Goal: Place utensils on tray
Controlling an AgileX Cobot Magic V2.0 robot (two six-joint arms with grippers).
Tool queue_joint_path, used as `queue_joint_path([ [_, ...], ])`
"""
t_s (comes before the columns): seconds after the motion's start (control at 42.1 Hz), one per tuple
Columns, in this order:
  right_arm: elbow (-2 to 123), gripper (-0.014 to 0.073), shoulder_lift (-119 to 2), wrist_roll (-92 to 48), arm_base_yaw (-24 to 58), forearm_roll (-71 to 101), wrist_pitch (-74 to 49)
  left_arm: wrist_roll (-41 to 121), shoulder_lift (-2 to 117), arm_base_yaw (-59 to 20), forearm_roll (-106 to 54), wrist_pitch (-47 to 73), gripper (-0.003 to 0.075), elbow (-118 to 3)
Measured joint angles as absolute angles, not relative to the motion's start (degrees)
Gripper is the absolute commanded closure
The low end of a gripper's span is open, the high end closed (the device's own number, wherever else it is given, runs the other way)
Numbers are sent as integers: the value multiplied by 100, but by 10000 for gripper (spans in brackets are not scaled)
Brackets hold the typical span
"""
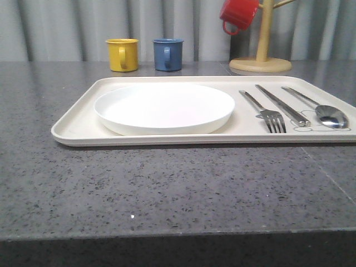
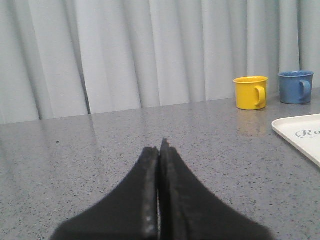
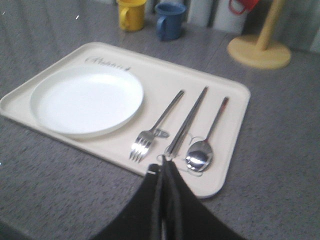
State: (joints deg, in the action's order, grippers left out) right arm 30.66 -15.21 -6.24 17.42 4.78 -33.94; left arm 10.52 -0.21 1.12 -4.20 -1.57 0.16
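Left gripper: fingers pressed together, nothing between them, held low over bare grey countertop with a corner of the tray off to one side. Right gripper: fingers likewise closed on nothing, poised above the tray's near edge, just short of the cutlery. Fork, knife, spoon: three silver pieces lying side by side, roughly parallel, on the right part of the cream tray, none touching another as far as I can see. White plate: round, shallow, seated on the tray's left part, apart from the fork. Beyond the tray: yellow mug, blue mug, and a red mug hung on a wooden stand. Assessment: all utensils rest inside the rim, both grippers free, so the job looks complete; nothing appears left but for the arms to pull clear.
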Motion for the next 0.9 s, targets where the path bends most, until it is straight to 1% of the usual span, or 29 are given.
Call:
queue_joint_path([
  [0.119, 2075, 661, -741, -624, 1275, 474, -2357, 1052, -21, 112, -420, -157, 741, 16],
  [0.237, 1123, 661, -69, -624, 935, 474, -1636, 1052, -21, 112, -420, -157, 741, 16],
  [0.427, 15, 661, 55, -624, 531, 474, -820, 1052, -21, 112, -420, -168, 741, 16],
  [0.593, -152, 661, 64, -624, 420, 474, -517, 1052, -21, 112, -420, -168, 741, 16],
  [0.902, -152, 661, 64, -638, 411, 474, -490, 1052, -21, 112, -420, -168, 741, 16],
])
